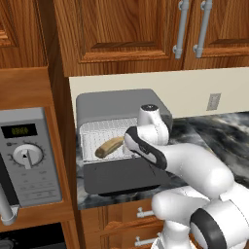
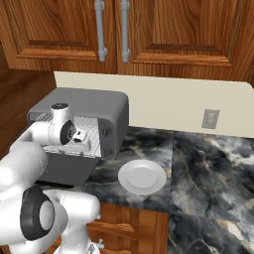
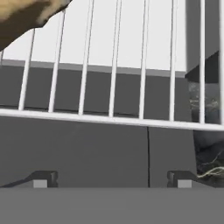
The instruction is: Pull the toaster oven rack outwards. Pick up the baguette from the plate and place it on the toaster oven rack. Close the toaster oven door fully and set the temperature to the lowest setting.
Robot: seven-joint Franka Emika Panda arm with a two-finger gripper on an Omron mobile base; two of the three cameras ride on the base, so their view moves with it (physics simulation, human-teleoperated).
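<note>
The grey toaster oven (image 1: 121,103) stands on the counter with its door (image 1: 121,177) folded down flat. The wire rack (image 1: 97,133) sticks out of the opening, and the tan baguette (image 1: 109,146) lies on its left half. In the hand view my gripper (image 3: 111,180) hangs open just above the rack's front bar (image 3: 109,119), right of the baguette (image 3: 26,17), with nothing between its fingertips (image 3: 43,179). The door (image 3: 87,148) shows beneath the wires. The white plate (image 2: 142,177) sits bare on the counter to the oven's (image 2: 89,106) right.
A silver microwave (image 1: 29,155) with a green display and a large dial is built in at the left. Wooden cabinets (image 1: 146,29) hang above. Dark marble counter (image 2: 208,168) stretches right of the plate, with a wall outlet (image 2: 210,119) behind.
</note>
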